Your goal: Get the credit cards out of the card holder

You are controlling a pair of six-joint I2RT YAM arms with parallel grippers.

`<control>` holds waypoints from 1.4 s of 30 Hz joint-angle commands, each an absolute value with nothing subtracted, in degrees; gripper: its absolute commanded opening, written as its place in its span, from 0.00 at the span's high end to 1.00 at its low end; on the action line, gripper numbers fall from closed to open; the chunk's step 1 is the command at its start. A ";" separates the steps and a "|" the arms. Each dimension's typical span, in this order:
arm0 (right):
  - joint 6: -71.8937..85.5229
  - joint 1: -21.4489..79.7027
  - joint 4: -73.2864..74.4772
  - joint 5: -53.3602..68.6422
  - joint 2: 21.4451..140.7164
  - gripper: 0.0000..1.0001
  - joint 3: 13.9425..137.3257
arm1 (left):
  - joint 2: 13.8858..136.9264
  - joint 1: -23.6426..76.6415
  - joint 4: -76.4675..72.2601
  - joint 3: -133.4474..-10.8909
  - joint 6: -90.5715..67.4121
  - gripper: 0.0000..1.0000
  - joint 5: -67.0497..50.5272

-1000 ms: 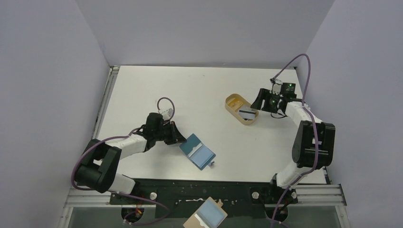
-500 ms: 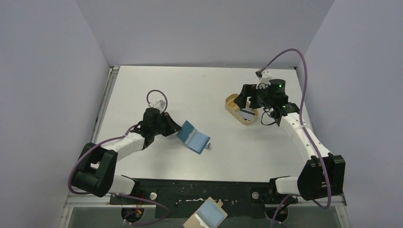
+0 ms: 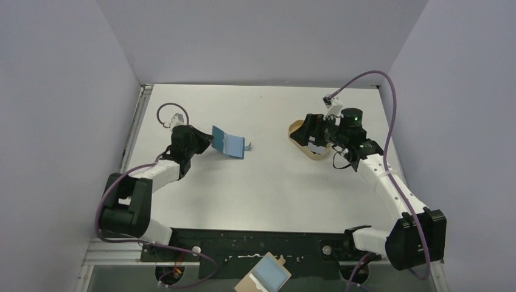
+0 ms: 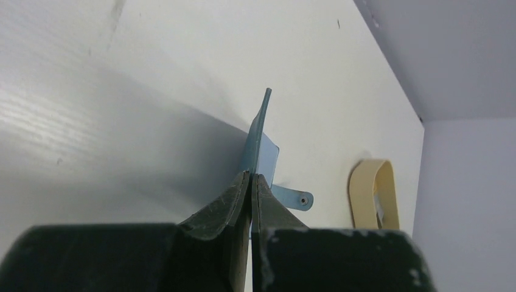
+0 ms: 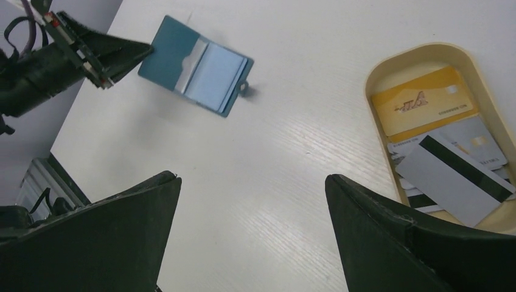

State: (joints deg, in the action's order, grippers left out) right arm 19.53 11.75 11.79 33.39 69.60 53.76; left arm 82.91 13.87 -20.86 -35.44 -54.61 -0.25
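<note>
1. The card holder (image 3: 228,142), teal outside and light blue inside, is held open at the far-left part of the table (image 3: 268,182), with its snap tab pointing right.
2. The left gripper (image 4: 251,179) is clenched on the holder's left edge, its fingers pressed together on the flap.
3. The credit cards (image 5: 453,161) lie piled in a tan oval tray (image 5: 389,61) on the far right, well apart from the holder. There is a yellow card, some grey-white ones, and one with a dark stripe on top.
4. The right gripper (image 5: 252,179) hovers by the tray's left end, jaws spread wide, gripping nothing.
</note>
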 commanded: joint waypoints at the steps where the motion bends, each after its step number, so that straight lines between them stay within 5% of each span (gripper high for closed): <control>1: 20.24 15.31 9.02 33.80 72.79 0.06 57.10 | 90.44 10.09 -29.25 -43.75 -57.15 1.00 -2.78; 7: 18.81 18.41 12.27 32.08 75.82 0.05 60.27 | 98.05 8.04 -28.19 -51.43 -57.50 0.98 -8.25; 14: 17.18 19.49 14.92 30.74 77.79 0.04 63.80 | 99.90 5.42 -21.95 -55.62 -56.61 0.72 -11.82; 16: 15.84 19.58 16.61 30.74 79.31 0.04 65.64 | 99.07 4.56 -20.00 -55.49 -55.63 0.62 -11.91; 18: 15.53 19.55 18.05 31.56 81.28 0.04 67.67 | 97.53 3.34 -17.08 -55.41 -53.46 0.39 -11.70; 23: 17.58 21.04 17.55 31.15 82.59 0.01 67.59 | 89.31 0.33 -5.02 -56.36 -46.18 0.05 -12.14; 32: 19.20 22.72 18.33 12.50 79.73 0.00 66.13 | 76.12 -1.92 19.90 -62.04 -32.63 0.03 -13.40; 42: 20.03 22.33 18.83 5.89 78.52 0.00 64.48 | 65.46 -4.39 26.68 -62.88 -25.02 0.03 -14.28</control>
